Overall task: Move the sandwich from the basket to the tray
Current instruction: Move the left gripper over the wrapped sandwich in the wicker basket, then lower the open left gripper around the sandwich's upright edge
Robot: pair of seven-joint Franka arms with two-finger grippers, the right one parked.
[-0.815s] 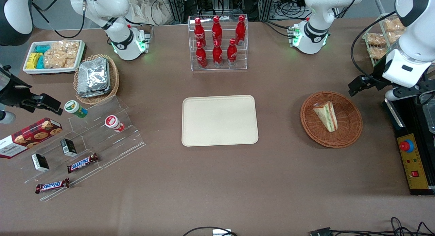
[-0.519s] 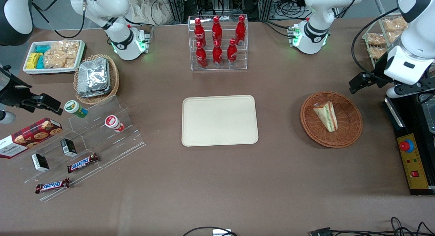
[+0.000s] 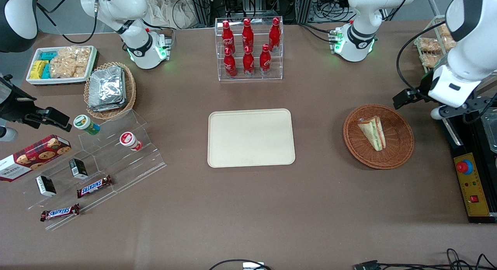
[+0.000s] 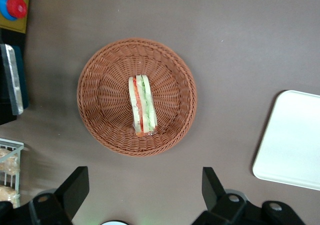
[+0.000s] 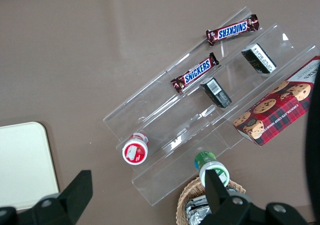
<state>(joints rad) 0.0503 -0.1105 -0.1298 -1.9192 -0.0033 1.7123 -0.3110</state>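
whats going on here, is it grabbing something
Not yet. The left arm's gripper is open and holds nothing; it hangs above the table beside the brown basket, toward the working arm's end. The sandwich lies in that basket, untouched. The beige tray at mid-table has nothing on it.

Sandwich (image 4: pixel 142 106) in basket (image 4: pixel 95 72); tray (image 3: pixel 251 138) well apart; gripper (image 4: pixel 145 191) above.

Was a brown table (image 3: pixel 248 208). Bore a tray (image 3: pixel 251 138) at centre, a basket (image 3: pixel 402 147) toward the working arm's end, a bottle rack (image 3: pixel 250 75) farther from the camera, and a clear stand (image 3: pixel 116 161) and a foil basket (image 3: pixel 131 89) toward the parked arm's end. Had the gripper (image 4: pixel 143 172) above, near the basket, fingers spread.
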